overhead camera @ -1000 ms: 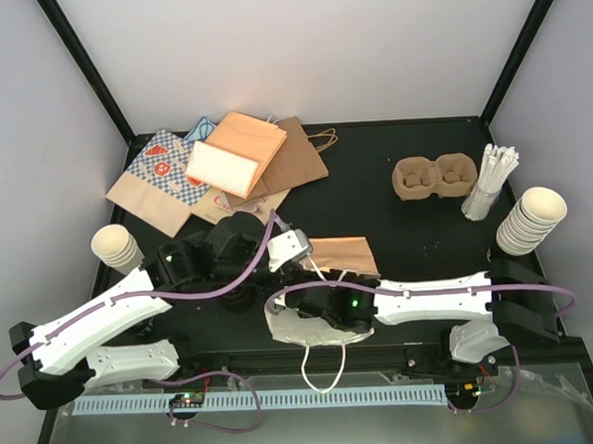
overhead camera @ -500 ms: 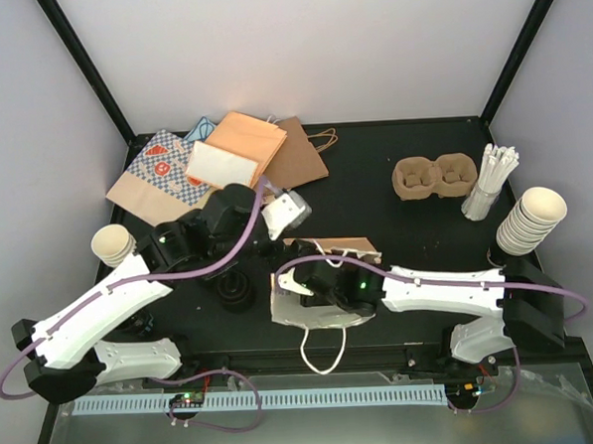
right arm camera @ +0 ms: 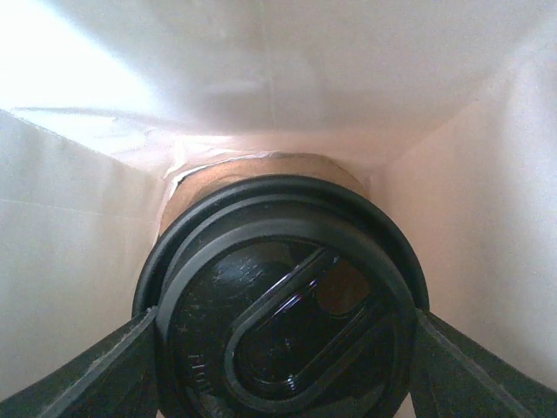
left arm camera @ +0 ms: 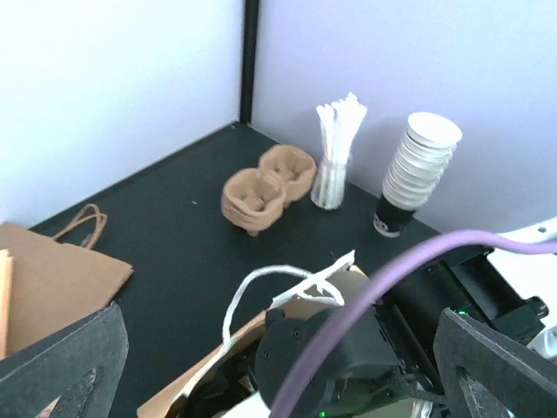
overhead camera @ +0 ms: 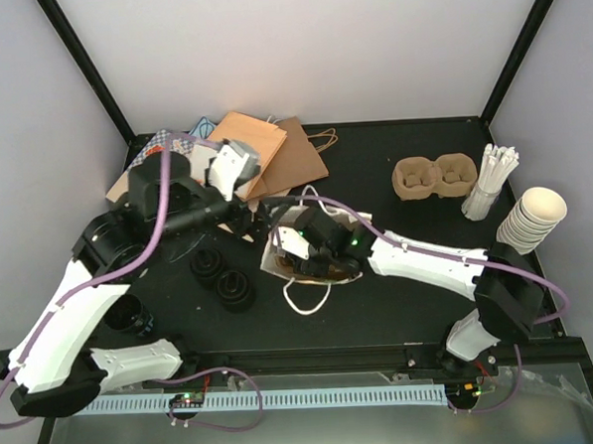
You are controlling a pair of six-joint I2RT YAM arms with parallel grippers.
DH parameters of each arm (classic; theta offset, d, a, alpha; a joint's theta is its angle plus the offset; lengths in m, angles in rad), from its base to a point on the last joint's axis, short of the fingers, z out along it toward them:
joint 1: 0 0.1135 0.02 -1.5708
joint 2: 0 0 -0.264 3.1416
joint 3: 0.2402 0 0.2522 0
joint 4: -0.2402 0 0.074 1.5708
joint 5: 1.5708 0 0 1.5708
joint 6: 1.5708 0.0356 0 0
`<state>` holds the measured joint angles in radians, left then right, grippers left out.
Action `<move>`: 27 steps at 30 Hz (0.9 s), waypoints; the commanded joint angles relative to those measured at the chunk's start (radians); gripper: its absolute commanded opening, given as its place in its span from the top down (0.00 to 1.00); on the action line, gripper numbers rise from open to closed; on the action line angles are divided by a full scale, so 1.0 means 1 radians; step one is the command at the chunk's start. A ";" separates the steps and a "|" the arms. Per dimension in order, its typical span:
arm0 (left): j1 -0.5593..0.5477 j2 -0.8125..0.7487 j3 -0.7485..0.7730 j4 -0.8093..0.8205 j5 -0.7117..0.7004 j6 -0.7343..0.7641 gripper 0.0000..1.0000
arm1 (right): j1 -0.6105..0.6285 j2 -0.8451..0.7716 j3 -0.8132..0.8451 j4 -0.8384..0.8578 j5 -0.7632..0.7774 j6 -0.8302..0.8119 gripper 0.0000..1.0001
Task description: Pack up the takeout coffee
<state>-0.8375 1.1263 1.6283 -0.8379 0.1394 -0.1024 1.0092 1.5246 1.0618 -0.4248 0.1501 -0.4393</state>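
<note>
In the right wrist view my right gripper (right arm camera: 285,353) is deep inside a pale paper bag (right arm camera: 261,78). Its two fingers (right arm camera: 122,366) press on opposite sides of the black lid (right arm camera: 278,305) of a takeout coffee cup. From above, that gripper (overhead camera: 305,253) reaches into the white-handled bag (overhead camera: 277,271) at mid-table. My left gripper (overhead camera: 256,216) hangs above and left of the bag, wide open and empty; its fingers (left arm camera: 65,366) frame the left wrist view. The brown pulp carrier (overhead camera: 434,176) (left arm camera: 265,185) sits empty at the back right.
Two piles of loose black lids (overhead camera: 222,278) lie left of the bag. Flat paper bags (overhead camera: 273,149) are heaped at the back left. White stirrers (overhead camera: 490,177) (left arm camera: 338,148) and a stack of lidless cups (overhead camera: 530,220) (left arm camera: 418,161) stand at the right edge.
My left gripper opened, let go at the bag's mouth and rose back to the left. My right gripper, with the cup and bag, moved away from the near edge toward mid-table.
</note>
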 commanded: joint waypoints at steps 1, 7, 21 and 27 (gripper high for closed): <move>0.090 -0.033 0.027 -0.073 -0.006 -0.095 0.01 | -0.070 0.077 0.017 -0.134 -0.074 -0.016 0.43; 0.256 -0.111 -0.083 -0.084 0.044 -0.201 0.01 | -0.139 0.144 0.102 -0.194 -0.174 -0.031 0.43; 0.508 -0.159 -0.594 0.136 0.275 -0.287 0.01 | -0.238 0.283 0.236 -0.333 -0.317 -0.037 0.43; 0.508 -0.111 -0.691 0.189 0.324 -0.285 0.02 | -0.229 0.293 0.239 -0.344 -0.263 -0.013 0.42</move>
<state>-0.3351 0.9852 0.9585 -0.7303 0.3943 -0.3763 0.7780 1.7348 1.3437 -0.6220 -0.1753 -0.4580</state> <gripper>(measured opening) 0.984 0.726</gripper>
